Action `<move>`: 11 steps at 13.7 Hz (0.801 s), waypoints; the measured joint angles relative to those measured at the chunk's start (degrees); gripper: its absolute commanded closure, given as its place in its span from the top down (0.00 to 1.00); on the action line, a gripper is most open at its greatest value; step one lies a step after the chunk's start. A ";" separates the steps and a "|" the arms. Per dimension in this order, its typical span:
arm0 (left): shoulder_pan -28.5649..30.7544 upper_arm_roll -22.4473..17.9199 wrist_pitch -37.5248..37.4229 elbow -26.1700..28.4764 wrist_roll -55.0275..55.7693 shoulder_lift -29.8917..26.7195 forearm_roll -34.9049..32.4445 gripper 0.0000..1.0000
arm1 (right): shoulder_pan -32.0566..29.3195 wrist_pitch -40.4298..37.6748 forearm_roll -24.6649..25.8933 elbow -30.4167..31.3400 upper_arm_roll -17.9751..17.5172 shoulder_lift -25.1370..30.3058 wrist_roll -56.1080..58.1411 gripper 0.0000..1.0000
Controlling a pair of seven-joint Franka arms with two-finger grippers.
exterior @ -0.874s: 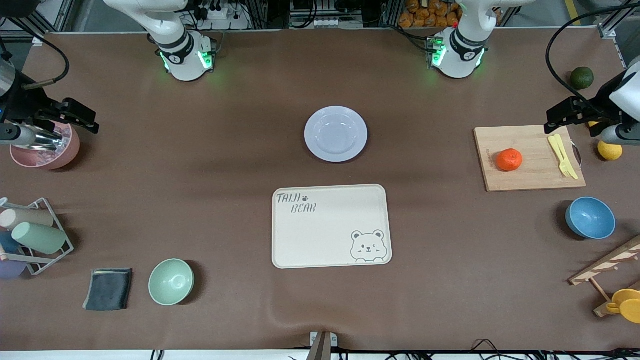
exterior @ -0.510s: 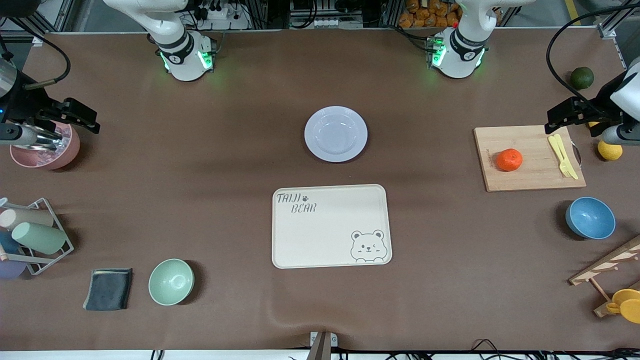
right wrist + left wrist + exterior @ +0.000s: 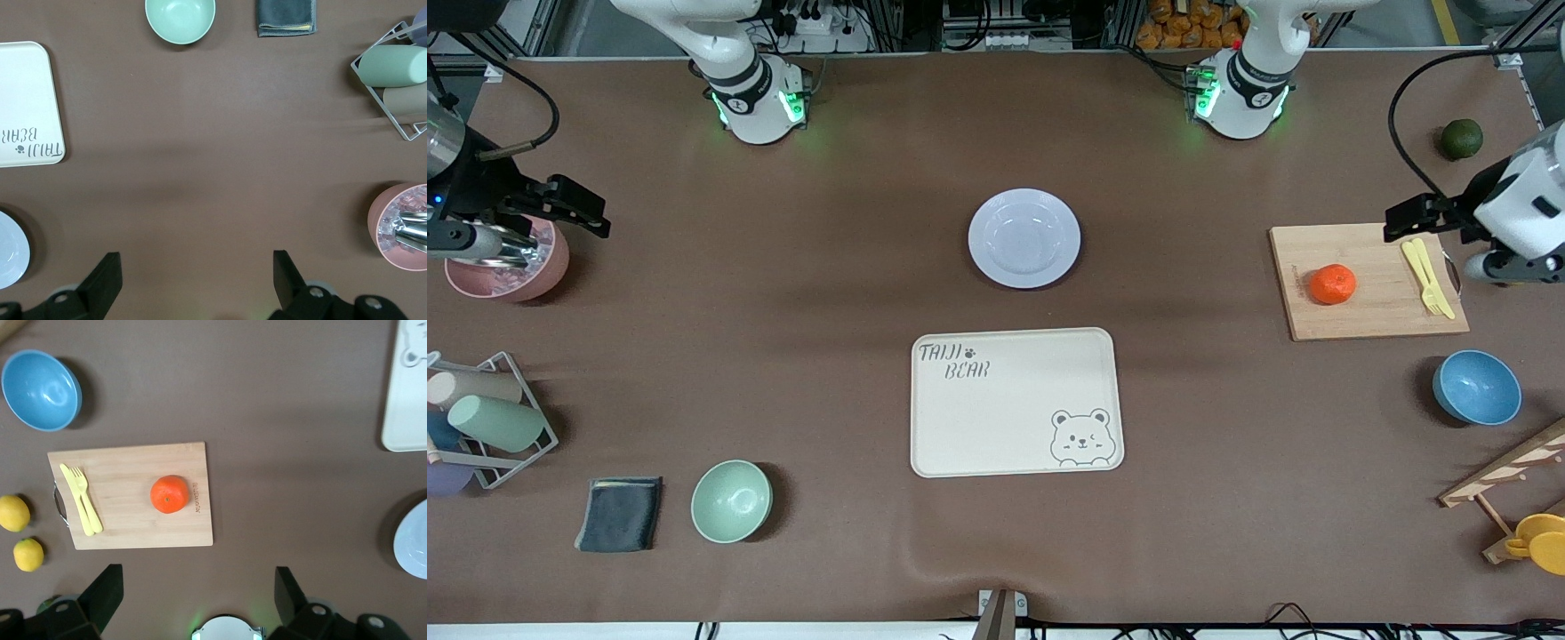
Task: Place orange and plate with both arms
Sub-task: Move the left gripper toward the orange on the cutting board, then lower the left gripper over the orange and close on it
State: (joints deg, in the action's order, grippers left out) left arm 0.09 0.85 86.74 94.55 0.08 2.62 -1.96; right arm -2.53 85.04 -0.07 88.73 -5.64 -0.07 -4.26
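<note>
I see the orange (image 3: pixel 1333 284) on the cutting board (image 3: pixel 1369 293) w/ a yellow fork (image 3: pixel 1429 277), toward the left arm's end of the counter (image 3: pixel 783 293). Plate (image 3: pixel 1024 237) sits mid-counter, just farther from the front cam than the tray (image 3: pixel 1016 402). Left end effector (image 3: pixel 193 603) hangs over the board's edge, fingers apart, holding nothing. Right end effector (image 3: pixel 193 283) is over the pink bowl (image 3: pixel 503 267), fingers apart too, empty.

Looks like a robotics lab, not a real kitchen: two arm bases (image 3: pixel 758 102) bolted onto a brown-covered table (image 3: pixel 854 293), aluminium framing (image 3: pixel 525 27) and cables along the edge (kitchenware just staged as props).
</note>
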 measured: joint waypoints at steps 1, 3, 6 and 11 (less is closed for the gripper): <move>0.55 -0.06 2.69 2.32 0.29 0.06 -0.29 1.00 | 0.00 0.00 0.00 0.00 -0.01 -0.03 0.00 1.00; 3.05 -0.18 8.44 7.71 0.30 0.23 -0.58 1.00 | 0.01 0.00 0.00 0.02 -0.04 -0.18 0.00 1.00; 7.63 -0.31 13.91 13.59 -0.05 2.41 -0.59 1.00 | 0.33 0.00 -1.56 0.30 -0.13 -0.63 0.00 1.00; 12.06 -0.34 26.50 22.19 -0.05 7.04 -0.59 1.00 | 1.49 2.42 -6.41 1.59 -0.32 -4.82 0.00 1.00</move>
State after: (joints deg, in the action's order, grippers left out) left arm 12.15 0.51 113.24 116.74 0.03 9.67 -2.55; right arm -1.05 87.46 -6.47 90.31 -5.96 -4.89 -4.26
